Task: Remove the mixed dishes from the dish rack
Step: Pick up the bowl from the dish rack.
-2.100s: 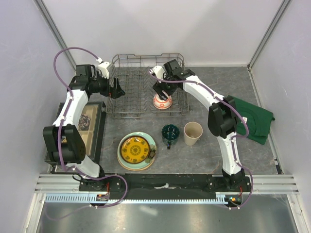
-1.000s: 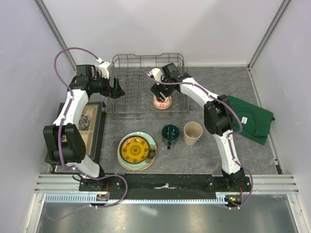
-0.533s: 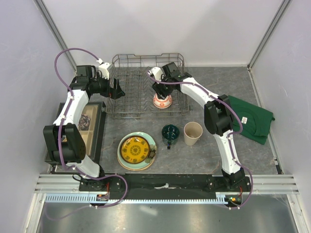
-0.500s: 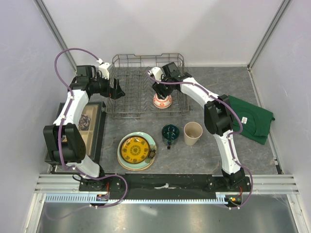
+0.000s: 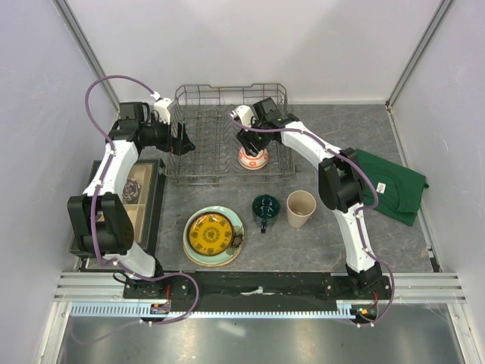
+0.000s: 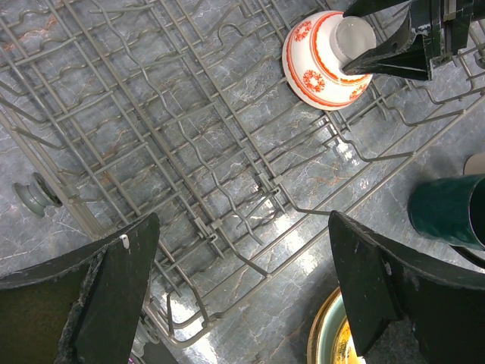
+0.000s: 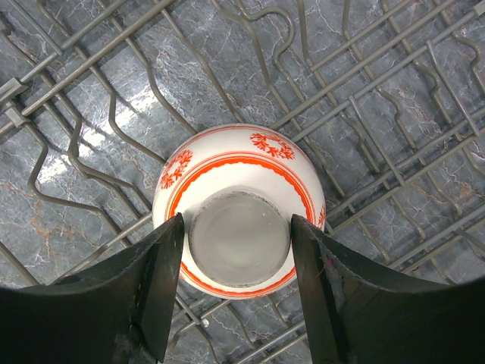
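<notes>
From above, the small yellow dark-patterned plate (image 5: 210,233) hides all but the rim of the larger pale-green flower plate (image 5: 236,222). The left wrist view's right edge cuts off the dark green mug (image 6: 449,210). Whether the right gripper (image 7: 236,227) presses the red-and-white patterned bowl (image 7: 235,163) is unclear.

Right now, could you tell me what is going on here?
Two arms are unloading the dish rack. The right gripper is down over the upturned red-and-white patterned bowl, the only dish seen in it, fingers against either side of its foot, apparently gripping. The left gripper hovers open and empty over the rack's left end. Two stacked plates, the dark green mug and the tall beige cup stand on the table in front.
</notes>
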`<state>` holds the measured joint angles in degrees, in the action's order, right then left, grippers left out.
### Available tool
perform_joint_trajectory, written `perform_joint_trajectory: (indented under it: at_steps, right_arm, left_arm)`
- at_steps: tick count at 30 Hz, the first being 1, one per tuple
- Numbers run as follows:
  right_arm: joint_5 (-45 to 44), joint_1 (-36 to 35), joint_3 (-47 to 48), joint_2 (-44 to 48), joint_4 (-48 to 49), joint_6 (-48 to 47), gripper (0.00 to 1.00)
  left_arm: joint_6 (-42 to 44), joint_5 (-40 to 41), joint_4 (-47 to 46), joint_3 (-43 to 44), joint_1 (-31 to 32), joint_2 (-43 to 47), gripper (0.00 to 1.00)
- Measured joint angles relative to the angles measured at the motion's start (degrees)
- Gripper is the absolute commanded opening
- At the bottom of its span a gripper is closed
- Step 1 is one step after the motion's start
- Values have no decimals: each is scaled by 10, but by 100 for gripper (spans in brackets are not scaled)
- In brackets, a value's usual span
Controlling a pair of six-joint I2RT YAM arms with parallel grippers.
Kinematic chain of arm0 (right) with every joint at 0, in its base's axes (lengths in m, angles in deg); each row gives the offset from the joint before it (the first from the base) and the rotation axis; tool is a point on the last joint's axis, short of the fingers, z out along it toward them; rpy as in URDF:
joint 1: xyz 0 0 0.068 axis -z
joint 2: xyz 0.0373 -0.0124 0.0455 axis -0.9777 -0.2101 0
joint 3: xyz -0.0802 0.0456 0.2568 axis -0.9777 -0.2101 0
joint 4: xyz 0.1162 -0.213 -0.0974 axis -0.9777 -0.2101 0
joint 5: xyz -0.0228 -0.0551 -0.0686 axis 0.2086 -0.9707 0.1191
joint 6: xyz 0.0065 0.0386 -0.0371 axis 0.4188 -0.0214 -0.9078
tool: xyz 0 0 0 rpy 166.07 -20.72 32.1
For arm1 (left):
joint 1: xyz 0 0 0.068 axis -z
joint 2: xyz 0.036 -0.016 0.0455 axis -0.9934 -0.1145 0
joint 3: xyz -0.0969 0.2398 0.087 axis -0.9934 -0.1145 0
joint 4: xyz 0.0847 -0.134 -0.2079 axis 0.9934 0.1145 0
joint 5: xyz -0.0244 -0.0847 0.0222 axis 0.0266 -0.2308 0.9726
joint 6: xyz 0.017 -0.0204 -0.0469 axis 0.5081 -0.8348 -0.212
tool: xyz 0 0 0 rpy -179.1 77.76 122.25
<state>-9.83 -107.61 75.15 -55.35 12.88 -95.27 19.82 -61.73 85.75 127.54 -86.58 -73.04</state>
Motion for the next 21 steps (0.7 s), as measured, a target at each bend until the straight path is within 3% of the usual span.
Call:
perform_joint_trajectory:
  at_steps: [21]
  right_arm:
    - [-2, 4, -20, 11, 10, -1, 66]
  left_arm:
    - [0, 0, 0, -4, 0, 0, 99]
